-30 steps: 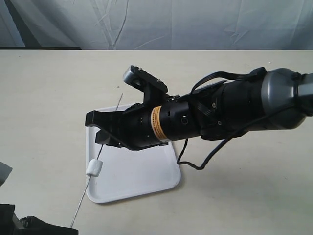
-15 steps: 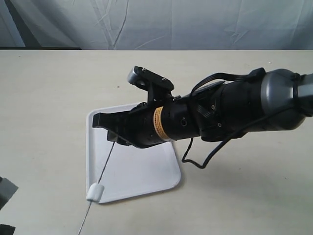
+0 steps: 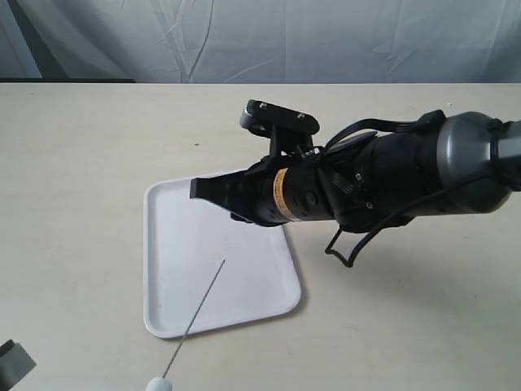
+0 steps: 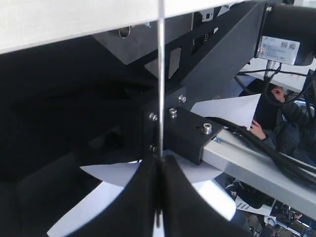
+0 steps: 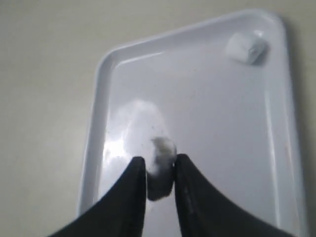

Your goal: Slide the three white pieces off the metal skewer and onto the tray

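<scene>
Above tray [image 3: 163,244] far edge, my right gripper [image 5: 159,163] pinches white piece [image 5: 162,150]: soft, light, likely sticky; I'd squeeze sides gently; left gripper [image 4: 159,163] pressed onto metal skewer [image 4: 161,74].

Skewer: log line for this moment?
left pincer: shut on skewer | right pincer: shut on freed piece, over tray | loose piece: tray corner | last piece: on skewer

Right arm [image 3: 391,191] reaches in from the right, near-horizontal; right gripper [image 5: 159,164] jaws pinched on a white piece [image 5: 161,149]. Left gripper [image 4: 159,165] jaws pressed together, clamping the metal skewer [image 4: 160,74] upright between them
</scene>
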`<move>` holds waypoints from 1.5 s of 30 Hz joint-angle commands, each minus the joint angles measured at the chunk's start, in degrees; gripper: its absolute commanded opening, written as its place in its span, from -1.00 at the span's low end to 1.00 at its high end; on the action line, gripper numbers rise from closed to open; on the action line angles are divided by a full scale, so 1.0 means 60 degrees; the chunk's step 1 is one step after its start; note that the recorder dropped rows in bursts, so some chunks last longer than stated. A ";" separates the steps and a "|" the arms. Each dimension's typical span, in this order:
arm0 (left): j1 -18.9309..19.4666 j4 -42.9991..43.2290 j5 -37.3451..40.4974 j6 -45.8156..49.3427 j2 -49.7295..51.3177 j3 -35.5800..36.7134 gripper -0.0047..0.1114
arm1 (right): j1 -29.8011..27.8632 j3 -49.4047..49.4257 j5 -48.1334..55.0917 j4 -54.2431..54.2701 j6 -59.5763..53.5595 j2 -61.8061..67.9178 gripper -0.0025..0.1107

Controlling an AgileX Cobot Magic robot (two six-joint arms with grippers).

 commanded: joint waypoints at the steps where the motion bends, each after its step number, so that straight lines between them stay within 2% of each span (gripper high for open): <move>1: -0.0055 0.0120 0.0144 -0.0109 -0.0046 0.0014 -0.92 | -0.0052 -0.0047 0.0122 -0.0112 -0.0250 -0.0055 -0.37; 4: -0.0055 0.0143 0.0003 -0.0109 -0.0046 0.0014 -0.92 | -0.0052 -0.0047 -0.0287 -0.0112 -0.0250 -0.0055 -0.26; 10: -0.0055 0.0325 -0.1938 0.0186 -0.0046 0.0014 -0.92 | -0.0052 -0.0047 -0.1191 0.0034 -0.0173 -0.0055 -0.26; 14: -0.0055 0.0546 -0.3121 0.0209 -0.0046 0.0014 -0.92 | -0.0052 -0.0047 -0.2481 0.0158 0.0572 -0.0055 -0.26; 26: -0.0055 -0.0346 -0.3474 0.1711 -0.0046 0.0014 -0.92 | -0.0052 -0.0030 -0.5369 0.0435 0.0572 -0.0055 -0.26; 29: -0.0055 -0.0346 -0.3816 0.1712 -0.0046 0.0014 -0.92 | -0.0052 -0.0030 -0.5580 0.0435 0.0572 -0.0055 -0.26; 33: -0.0055 -0.0601 -0.3821 0.1712 -0.0046 0.0014 -0.92 | -0.0033 -0.0009 -0.5685 0.0305 0.0572 -0.0055 -0.26; 39: -0.0055 -0.0781 -0.3790 0.1712 -0.0027 0.0014 -0.92 | -0.0033 0.0944 -0.5921 0.0690 0.0572 -0.0055 -0.26; 45: -0.0055 -0.0781 -0.3597 0.1690 -0.0027 0.0014 -0.92 | -0.0033 0.0971 -0.6603 0.1086 0.0572 -0.0055 -0.26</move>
